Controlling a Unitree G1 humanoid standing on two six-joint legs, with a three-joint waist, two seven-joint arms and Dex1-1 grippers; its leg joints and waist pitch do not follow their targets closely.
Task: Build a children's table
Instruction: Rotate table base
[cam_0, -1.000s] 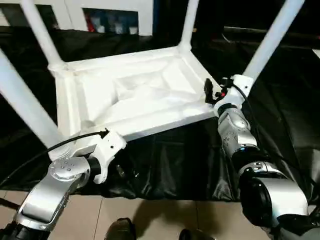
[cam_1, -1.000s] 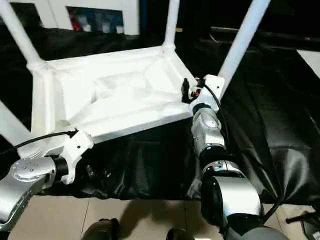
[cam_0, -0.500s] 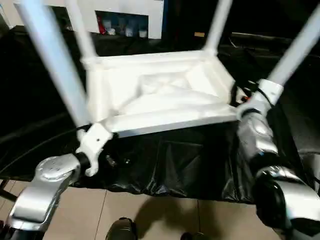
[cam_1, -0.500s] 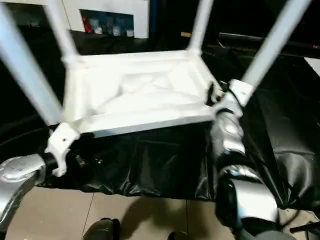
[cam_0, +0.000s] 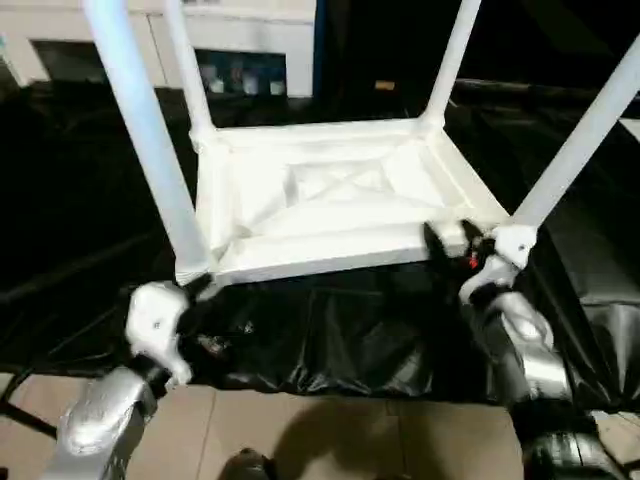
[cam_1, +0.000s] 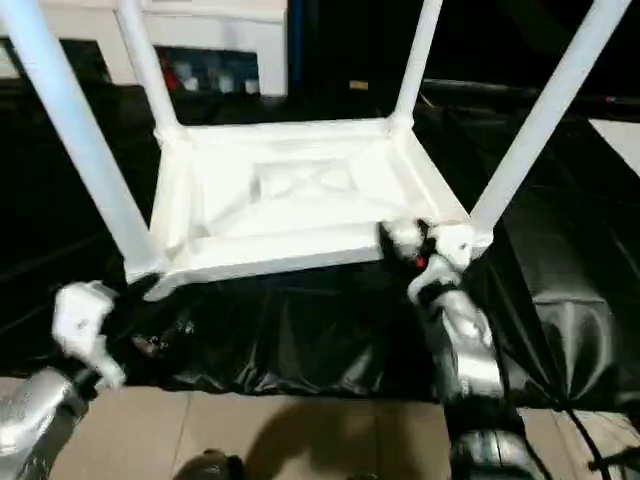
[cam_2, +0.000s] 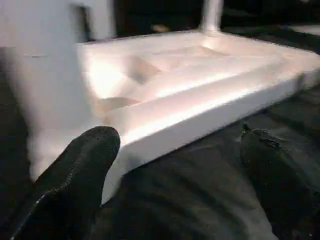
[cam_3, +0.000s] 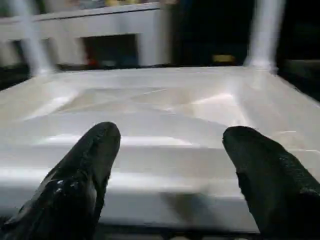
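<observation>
white plastic children's table (cam_0: 330, 205) with ribbed rectangular top, lying upside down on black plastic sheeting (cam_0: 340, 335), all four white tapered tube legs (cam_0: 140, 130) standing in the corner sockets. seemingly leaving only turning upright. left gripper (cam_2: 175, 165) and right gripper (cam_3: 170, 165) both hanging spread wide at the near edge, holding nothing. showing no readable brand, label or writing.

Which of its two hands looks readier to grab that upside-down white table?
Probably the right. The right gripper is open against the children's table rim beside a leg; the left gripper, also open, sits lower, off the near corner.
</observation>
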